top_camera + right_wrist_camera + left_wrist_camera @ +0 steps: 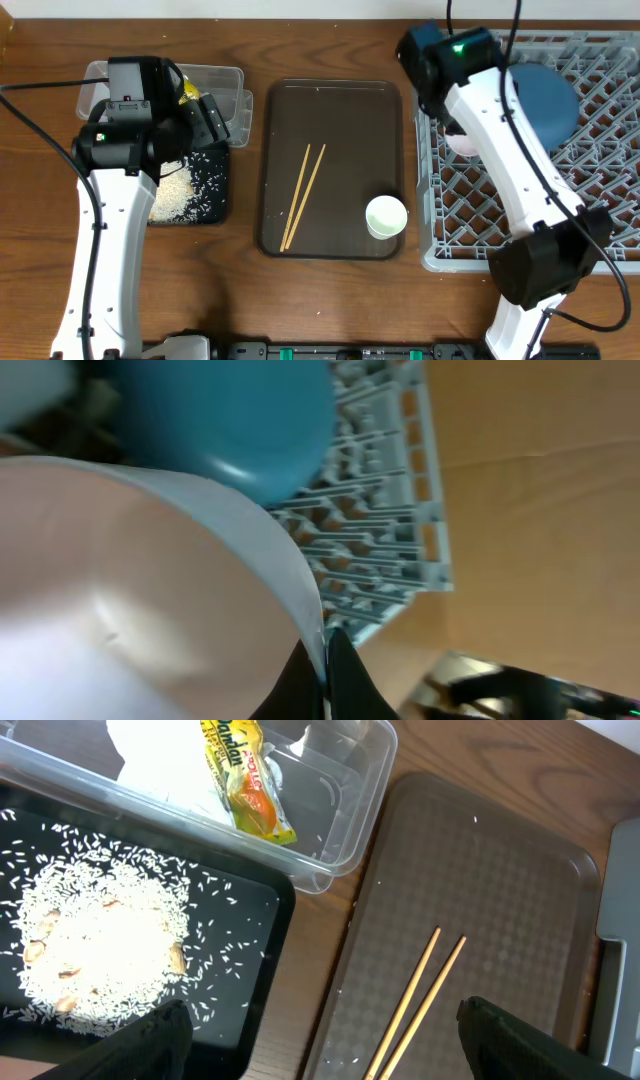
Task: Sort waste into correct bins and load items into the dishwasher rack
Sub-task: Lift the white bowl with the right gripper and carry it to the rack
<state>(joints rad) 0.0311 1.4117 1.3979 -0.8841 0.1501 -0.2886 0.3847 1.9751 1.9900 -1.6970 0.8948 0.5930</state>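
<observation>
My left gripper (330,1045) is open and empty, above the gap between the black tray (250,920) and the brown serving tray. The black tray holds a heap of white rice scraps (100,950). The clear tub (350,810) behind it holds the white napkin (160,750) and the yellow-green wrapper (245,780). The chopsticks (303,195) and the pale green cup (386,216) lie on the brown tray. My right gripper (326,670) is shut on the rim of the white bowl (130,600), over the left part of the grey rack (600,160). A blue round dish (545,100) sits in the rack.
The dark brown serving tray (350,130) lies between the bins and the rack. A few rice grains are scattered on it near the chopsticks (415,1005). The left arm hangs over the bins and the right arm crosses the rack's left side.
</observation>
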